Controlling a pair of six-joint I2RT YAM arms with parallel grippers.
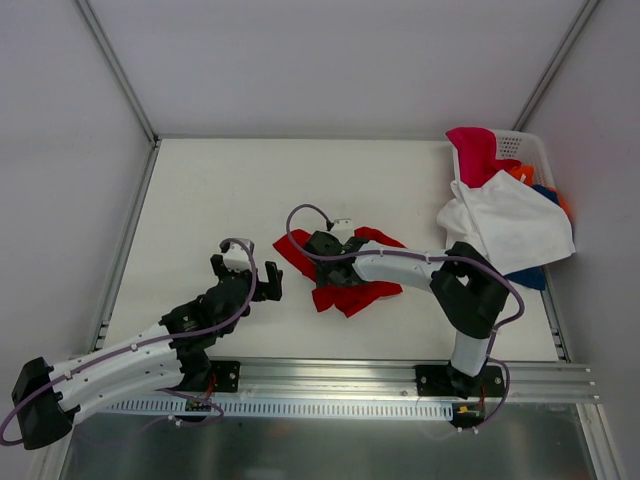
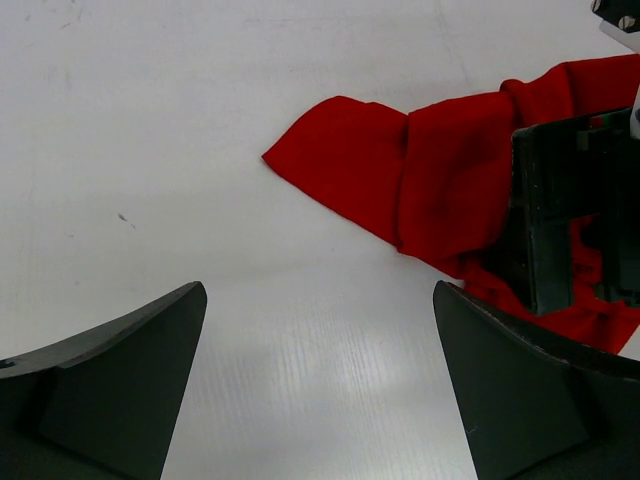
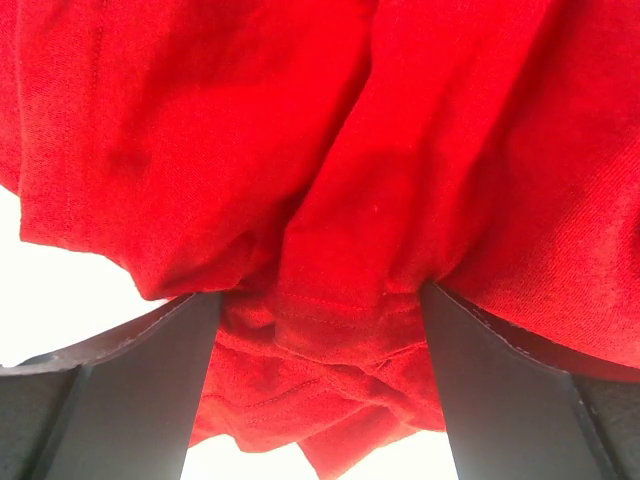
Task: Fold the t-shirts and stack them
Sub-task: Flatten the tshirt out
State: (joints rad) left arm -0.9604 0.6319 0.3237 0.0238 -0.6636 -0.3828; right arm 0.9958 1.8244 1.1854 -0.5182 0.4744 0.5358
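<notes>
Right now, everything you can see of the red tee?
Red tee: plain bright red soft cloth, crumpled, lying on the table near centre. One flat flap sticks out toward the left arm; a stitched hem shows. Right gripper sits on it, jaws apart around a bunched fold. Left gripper isn't touching it.

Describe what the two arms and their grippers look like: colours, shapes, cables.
The left arm and the right arm are both built from white tubular links joined by bulky black joints. A thin purple-grey cable loops loosely along each arm. The left gripper and the right gripper have broad, flat, matt black fingers. No markings are visible.
</notes>
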